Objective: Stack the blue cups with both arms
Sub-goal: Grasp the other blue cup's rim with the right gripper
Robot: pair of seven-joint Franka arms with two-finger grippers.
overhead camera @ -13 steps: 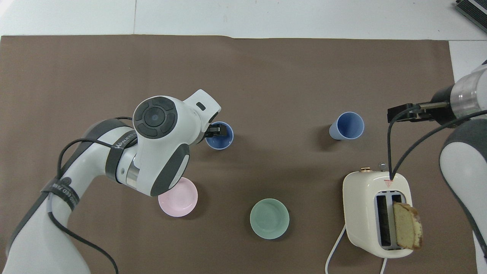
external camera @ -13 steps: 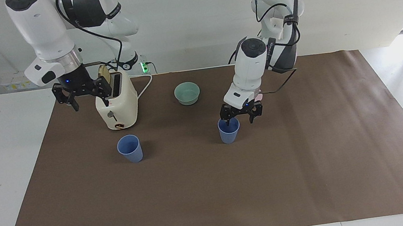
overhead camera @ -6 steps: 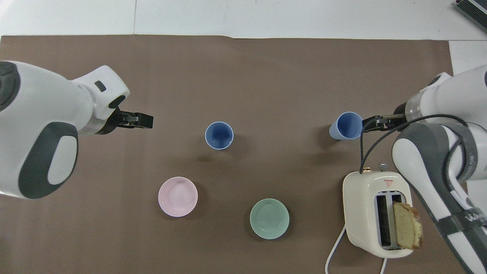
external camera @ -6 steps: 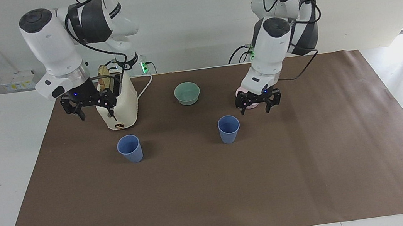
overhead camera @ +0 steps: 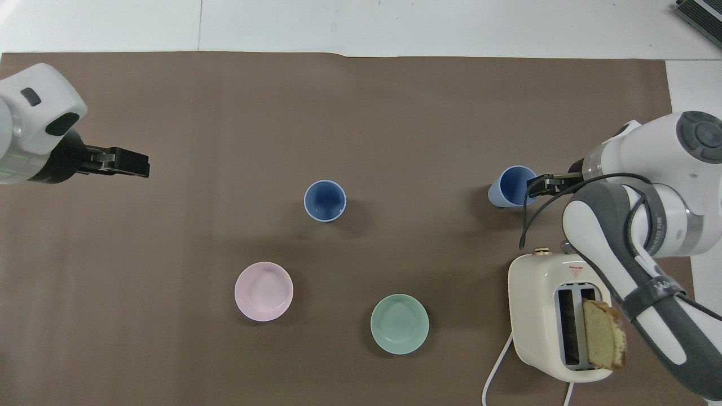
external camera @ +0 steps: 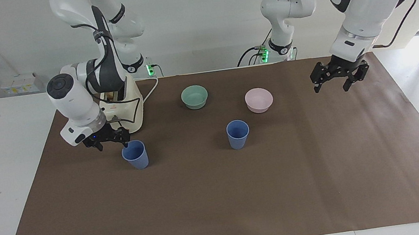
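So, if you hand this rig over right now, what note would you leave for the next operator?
Right gripper: open, low beside the blue cup by the toaster, one finger at its rim, nothing gripped.
Left gripper: open, empty, up over the brown mat at the left arm's end, still moving away.
Other blue cup: upright mid-mat, just farther from the robots than the pink bowl.
Done: nothing; both cups stand apart on the mat.
Left: grip the cup by the toaster, lift it, and set it into the other cup.
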